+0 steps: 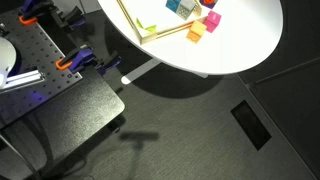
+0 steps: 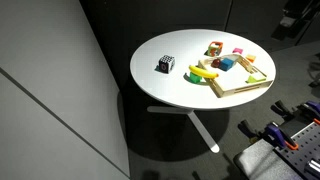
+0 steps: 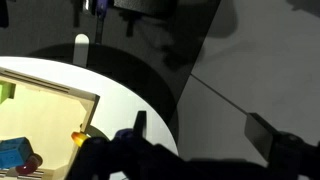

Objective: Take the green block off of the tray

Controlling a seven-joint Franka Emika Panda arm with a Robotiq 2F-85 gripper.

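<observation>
The round white table (image 2: 160, 88) fills the middle of an exterior view, with the tray (image 2: 242, 89) – pale base, thin light wooden rim – lying near its edge. In the wrist view the gripper (image 3: 200, 140) hangs dark above the floor beside the table, off the tray's corner, its 2 fingers standing well apart and holding nothing. The green block (image 3: 5, 93) – a small lime wedge, cut by the frame's edge – sits inside the tray against the rim, apart from the teal block (image 3: 12, 152).
</observation>
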